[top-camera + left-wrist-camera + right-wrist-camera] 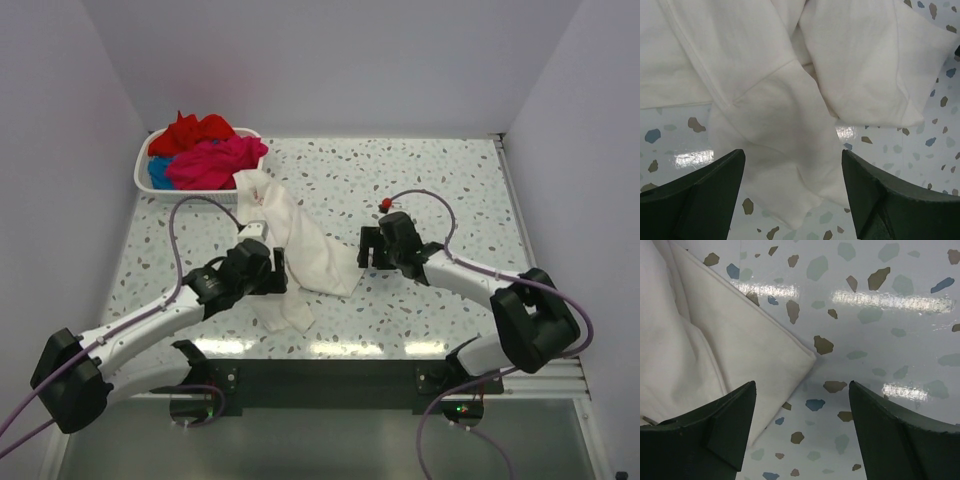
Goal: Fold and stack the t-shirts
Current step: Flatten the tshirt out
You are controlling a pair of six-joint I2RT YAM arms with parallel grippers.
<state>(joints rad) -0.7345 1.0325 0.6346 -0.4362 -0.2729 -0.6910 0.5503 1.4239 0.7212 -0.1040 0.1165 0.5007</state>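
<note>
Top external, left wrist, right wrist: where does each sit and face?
Top external: above, behind, looking down on the table; left arm, right arm whole.
Left wrist: on the left arm, looking down at the white t-shirt; left pincer open.
Right wrist: on the right arm, looking down at table and shirt corner; right pincer open.
Both wrist views share the white t-shirt.

Blue tee (157, 176) mostly beneath magenta tee (215, 164)

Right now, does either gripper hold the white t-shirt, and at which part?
Nothing is held. The left gripper stands open over the white t-shirt; the right gripper stands open near its corner.
</note>
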